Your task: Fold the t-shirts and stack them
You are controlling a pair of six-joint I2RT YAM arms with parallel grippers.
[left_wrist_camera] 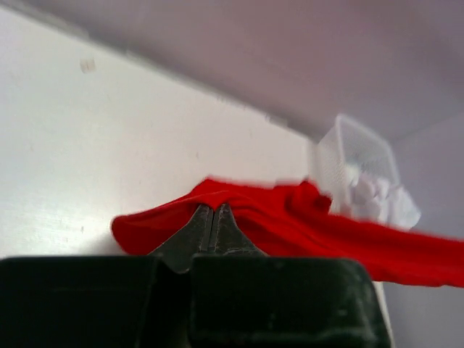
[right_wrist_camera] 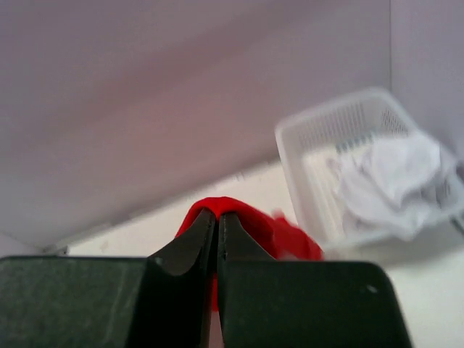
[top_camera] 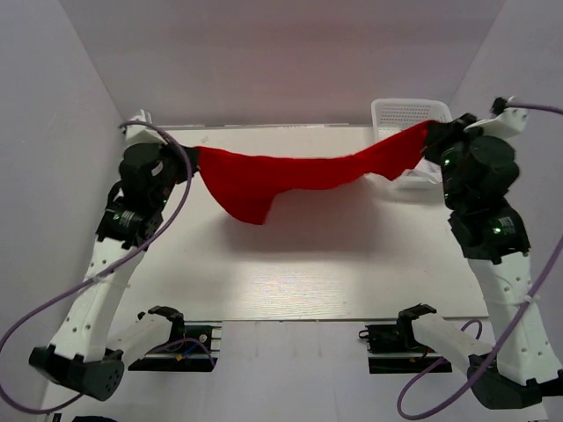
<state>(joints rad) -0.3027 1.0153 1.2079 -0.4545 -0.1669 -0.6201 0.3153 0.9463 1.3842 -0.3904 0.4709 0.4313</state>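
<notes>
The red t-shirt (top_camera: 290, 176) hangs stretched in the air between my two grippers, sagging over the back of the table, its lowest fold left of centre. My left gripper (top_camera: 192, 163) is shut on its left end; the left wrist view shows its fingers (left_wrist_camera: 212, 217) pinching red cloth (left_wrist_camera: 304, 225). My right gripper (top_camera: 431, 141) is shut on the right end; the right wrist view shows its tips (right_wrist_camera: 217, 221) closed on the red cloth (right_wrist_camera: 272, 232). The white t-shirt (right_wrist_camera: 395, 185) lies crumpled in the white mesh basket (right_wrist_camera: 319, 138).
The white mesh basket (top_camera: 396, 112) stands at the back right corner of the white table (top_camera: 308, 264), just behind my right gripper; it also shows in the left wrist view (left_wrist_camera: 351, 156). Walls close in the back and both sides.
</notes>
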